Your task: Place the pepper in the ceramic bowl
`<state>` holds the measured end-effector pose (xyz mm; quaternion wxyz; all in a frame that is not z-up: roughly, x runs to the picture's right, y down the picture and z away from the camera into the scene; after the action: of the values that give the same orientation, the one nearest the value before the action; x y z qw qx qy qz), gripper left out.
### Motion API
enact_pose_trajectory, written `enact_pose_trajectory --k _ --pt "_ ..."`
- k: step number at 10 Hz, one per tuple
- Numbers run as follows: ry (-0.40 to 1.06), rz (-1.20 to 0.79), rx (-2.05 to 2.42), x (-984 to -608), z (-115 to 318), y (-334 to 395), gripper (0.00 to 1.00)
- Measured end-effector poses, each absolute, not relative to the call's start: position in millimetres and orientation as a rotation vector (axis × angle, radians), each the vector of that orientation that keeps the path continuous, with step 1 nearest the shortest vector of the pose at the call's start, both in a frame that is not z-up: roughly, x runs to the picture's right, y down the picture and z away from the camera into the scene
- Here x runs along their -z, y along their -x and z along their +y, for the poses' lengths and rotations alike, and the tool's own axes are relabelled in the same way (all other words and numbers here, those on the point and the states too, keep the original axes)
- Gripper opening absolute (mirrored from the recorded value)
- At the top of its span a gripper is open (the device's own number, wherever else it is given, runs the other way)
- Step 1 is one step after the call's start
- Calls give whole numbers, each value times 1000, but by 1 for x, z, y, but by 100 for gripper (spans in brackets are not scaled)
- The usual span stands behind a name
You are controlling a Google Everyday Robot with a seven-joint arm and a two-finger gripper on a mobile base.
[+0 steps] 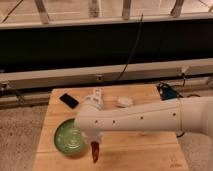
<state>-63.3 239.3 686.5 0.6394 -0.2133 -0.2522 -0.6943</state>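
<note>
The ceramic bowl (68, 138) is round, shallow and green with lighter rings inside; it sits at the front left of the wooden table (140, 150). My white arm reaches in from the right across the table. My gripper (94, 146) hangs at the arm's left end, just right of the bowl's rim. It is shut on the pepper (94, 153), a small dark red chili that points down from it, beside the bowl rather than over it. The arm hides the table's middle.
A black phone (69, 100) lies at the back left of the table. A white bottle (96, 96) lies behind the arm and a small white object (125, 101) lies to its right. A blue item with cables (167, 92) sits at the back right edge.
</note>
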Motion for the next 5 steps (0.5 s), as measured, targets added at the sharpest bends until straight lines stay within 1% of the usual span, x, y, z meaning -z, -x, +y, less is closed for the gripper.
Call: enact_pose_trajectory --k 5 --pt "459 -594 1624 -687 232 94 5"
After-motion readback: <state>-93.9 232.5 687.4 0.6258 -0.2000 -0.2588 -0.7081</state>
